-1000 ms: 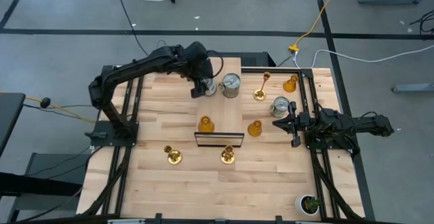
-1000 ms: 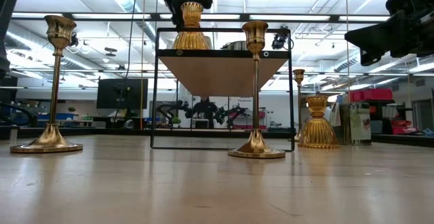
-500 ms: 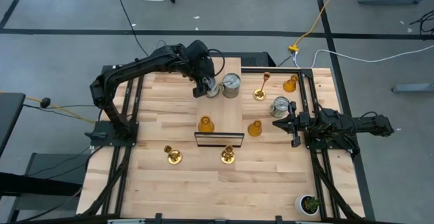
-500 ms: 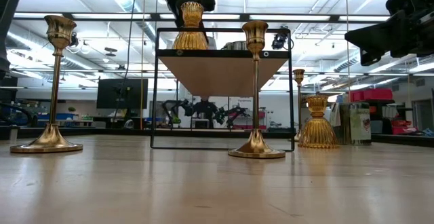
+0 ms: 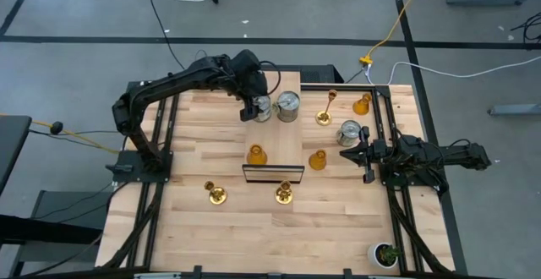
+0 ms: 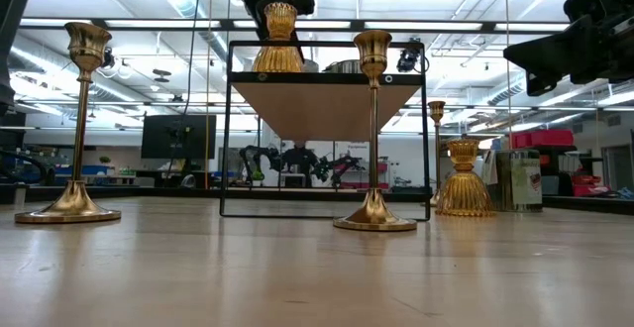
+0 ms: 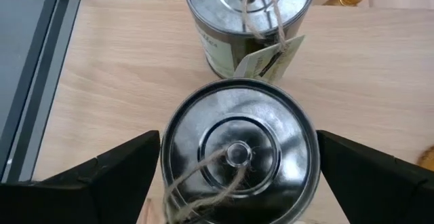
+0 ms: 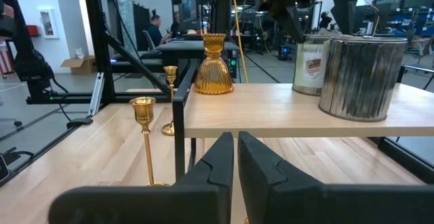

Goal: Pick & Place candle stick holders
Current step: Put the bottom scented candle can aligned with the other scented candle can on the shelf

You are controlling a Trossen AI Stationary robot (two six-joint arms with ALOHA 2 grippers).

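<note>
Release on the raised shelf, can freshly set down.

Your left end effector (image 7: 230, 176) has spread its fingers a little wider over the last second and now stands fully open around a silver can (image 5: 264, 107), gripping nothing; the can sits at the shelf's (image 5: 279, 144) far edge, just beside a second can (image 5: 288, 106), so you can judge this placement done. An amber holder (image 5: 256, 155) stands near the shelf's front edge. Your right end effector (image 5: 347, 154) waits shut and empty at the counter's (image 5: 254, 228) right edge, near the third can (image 5: 349, 132).
</note>
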